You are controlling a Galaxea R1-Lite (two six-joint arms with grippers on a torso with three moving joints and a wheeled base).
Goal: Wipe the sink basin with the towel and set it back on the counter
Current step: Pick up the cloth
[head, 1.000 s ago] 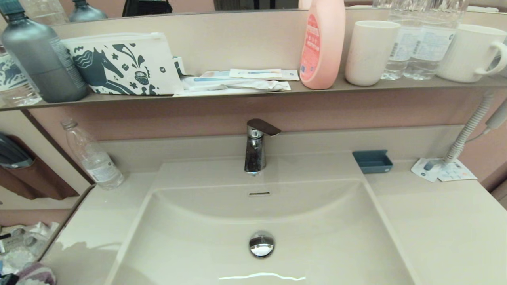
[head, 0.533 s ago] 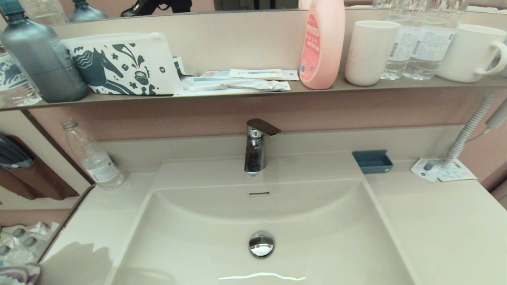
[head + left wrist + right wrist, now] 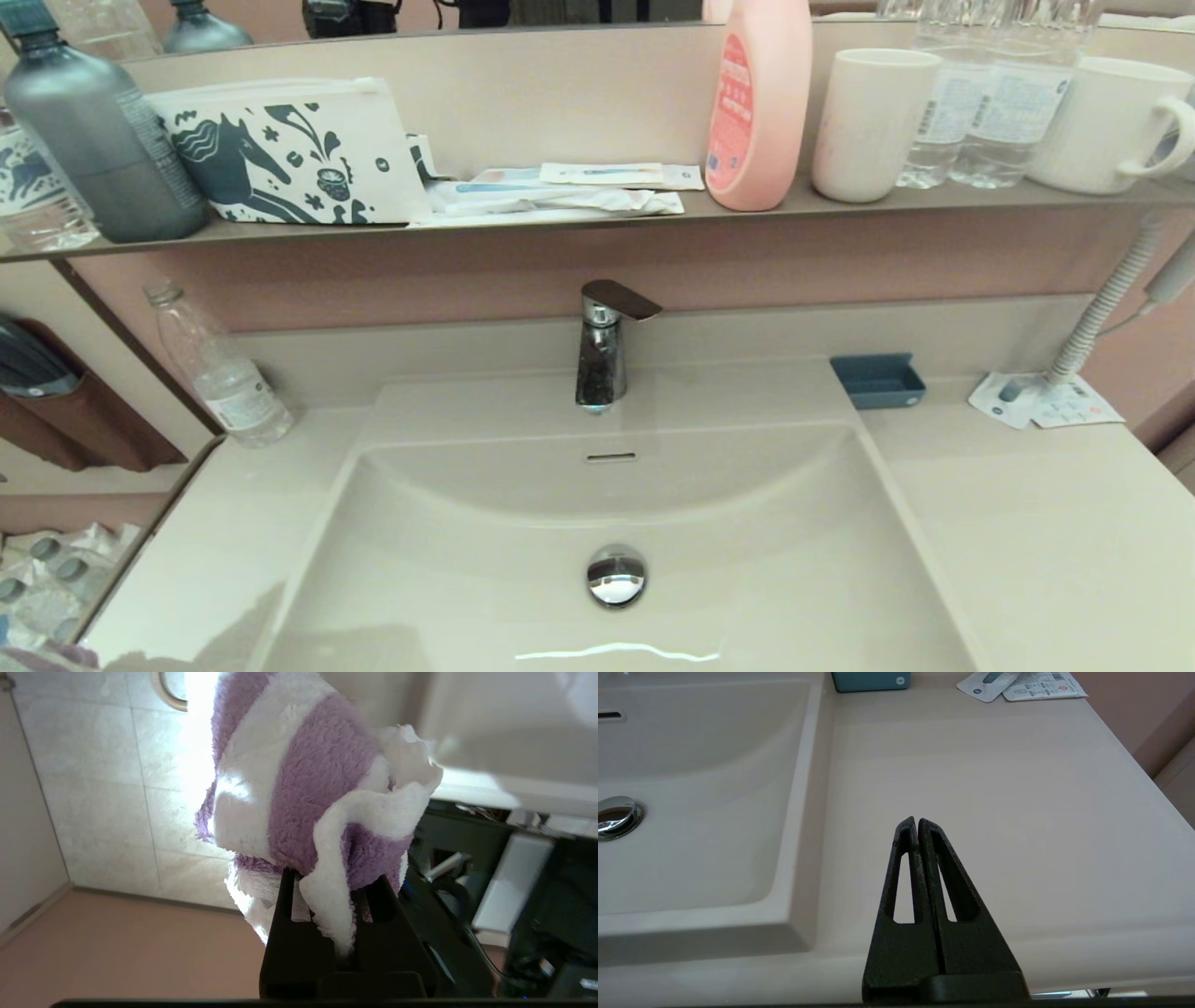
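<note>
counter [image 3: 1027, 523] bears a clear bottle [image 3: 219, 369], blue tray [image 3: 878, 381], sachets [image 3: 1044, 401]

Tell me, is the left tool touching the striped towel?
Touching. The left wrist view shows the left tool shut on the towel, with cloth pinched between its fingers.

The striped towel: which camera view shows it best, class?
The left wrist view: the purple-and-white towel fills it, pinched in the left hand. The head view catches only a sliver at its bottom-left corner; the right wrist view shows none.

The purple-and-white striped towel [image 3: 299, 784] is bunched up, pinched in the left gripper [image 3: 327, 896]. The cream sink basin [image 3: 467, 560] fills the lower centre of the head view, sunk into the matching counter [image 3: 1046, 532].
</note>
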